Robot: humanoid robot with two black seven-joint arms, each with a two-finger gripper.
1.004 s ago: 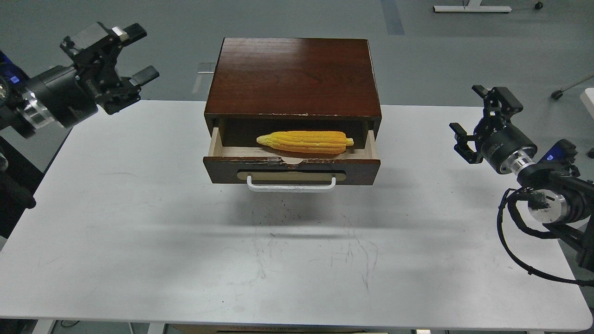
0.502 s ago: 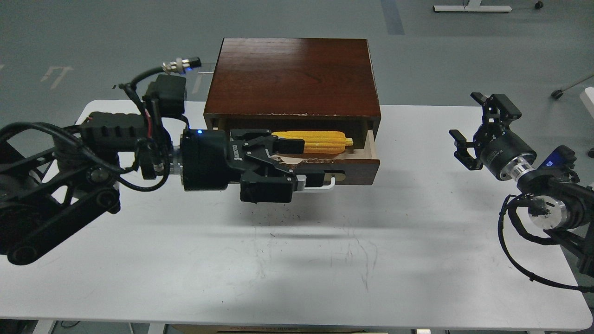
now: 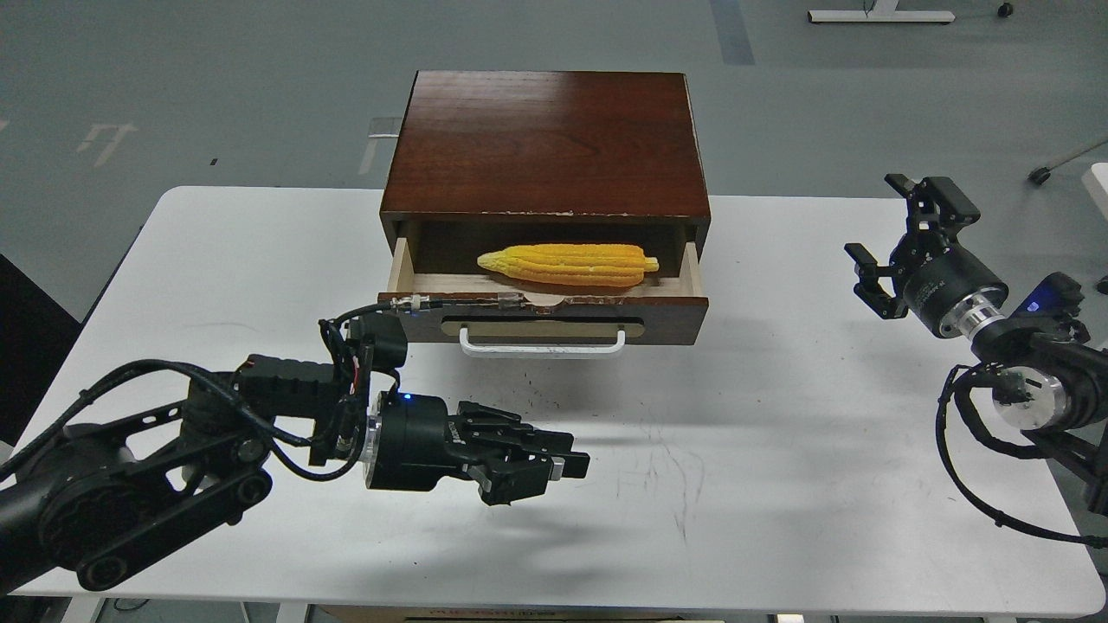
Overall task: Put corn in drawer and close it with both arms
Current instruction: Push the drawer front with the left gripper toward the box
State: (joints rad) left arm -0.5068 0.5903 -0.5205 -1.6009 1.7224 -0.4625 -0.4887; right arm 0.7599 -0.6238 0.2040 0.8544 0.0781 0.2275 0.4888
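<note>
The yellow-orange corn [image 3: 567, 264] lies lengthwise in the open drawer [image 3: 666, 313], tapered end to the left. The drawer sticks out of the dark brown cabinet [image 3: 545, 138], its white bar handle [image 3: 541, 349] facing me. My left gripper [image 3: 567, 467] hovers well above the table in front of the drawer, below and left of the handle, pointing right, fingers together and holding nothing. My right gripper [image 3: 883, 221] is open and empty, off to the right of the cabinet, well apart from it.
The white table [image 3: 779, 484] carries the cabinet at its back middle. Loose black cables hang around my left wrist [image 3: 346, 346] near the drawer's left corner and below my right arm [image 3: 969, 450]. Grey floor lies beyond the table.
My left arm has pulled back from the drawer front and dropped toward me, still well above the table. The drawer stays open with the corn in place. My right gripper has barely moved.
</note>
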